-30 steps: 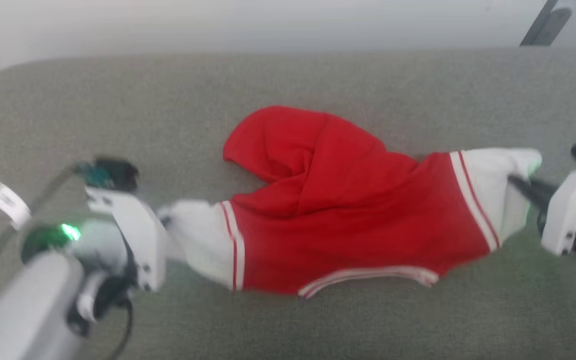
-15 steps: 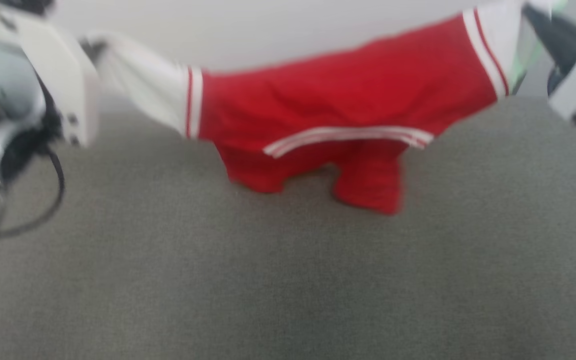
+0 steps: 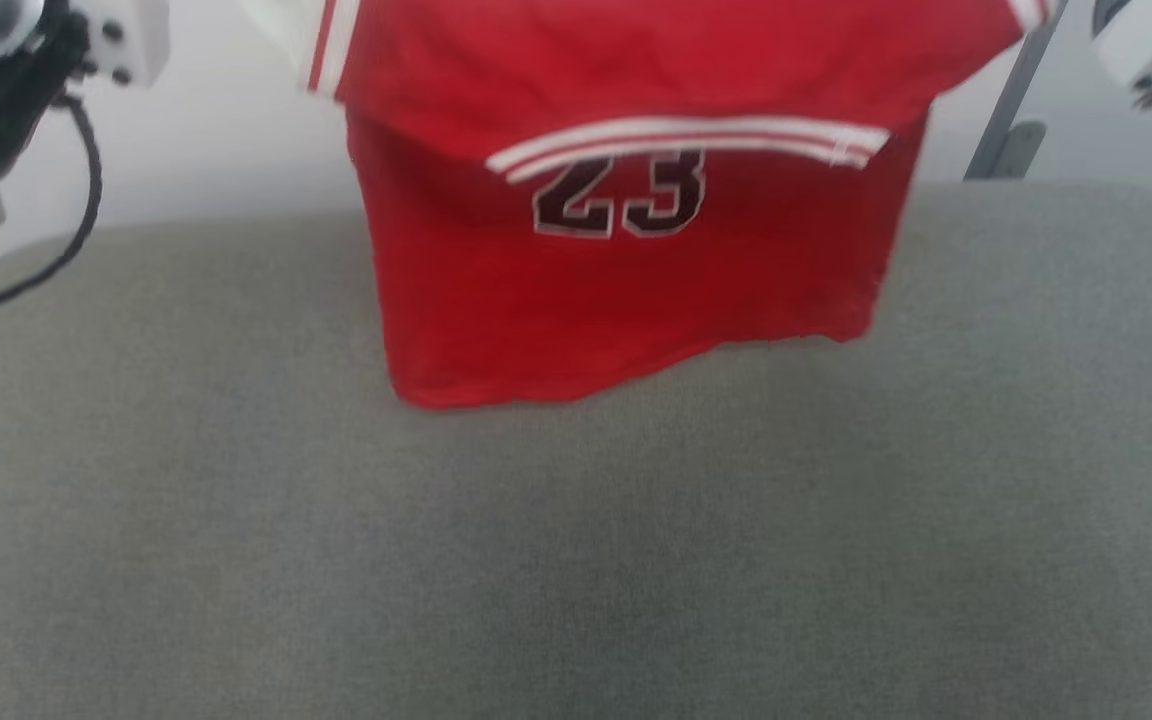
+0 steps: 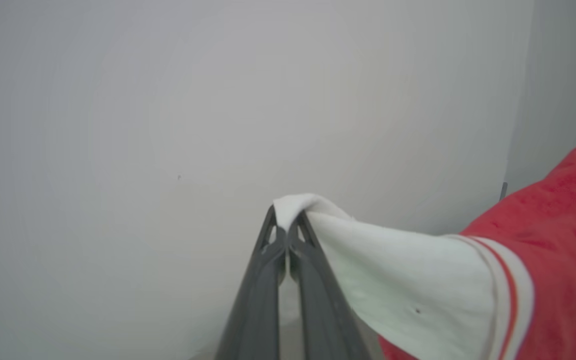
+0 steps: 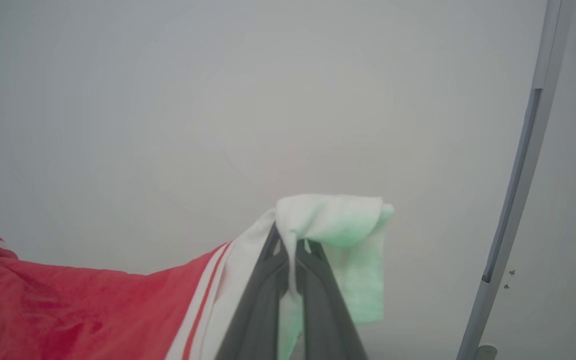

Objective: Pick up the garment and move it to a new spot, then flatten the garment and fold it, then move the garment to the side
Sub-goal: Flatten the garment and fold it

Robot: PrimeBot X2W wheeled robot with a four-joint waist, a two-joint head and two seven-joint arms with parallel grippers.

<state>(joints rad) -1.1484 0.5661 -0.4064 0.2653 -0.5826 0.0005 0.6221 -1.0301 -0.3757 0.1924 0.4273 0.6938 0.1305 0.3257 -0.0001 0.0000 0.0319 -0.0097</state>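
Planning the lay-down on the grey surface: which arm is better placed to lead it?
Neither clearly. The left gripper and right gripper each pinch a white cuff of the garment, which hangs level between them; lowering together seems best.

Head view looking down over grey surface (image 3: 576,560); wrist views close, facing wall, sharing the garment (image 3: 626,270)

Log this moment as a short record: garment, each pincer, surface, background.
garment: red garment with dark "23", hanging spread between both arms, lower hem near or at the grey surface
left pincer: shut on a white cuff
right pincer: shut on the other white cuff
background: pale wall, grey pole
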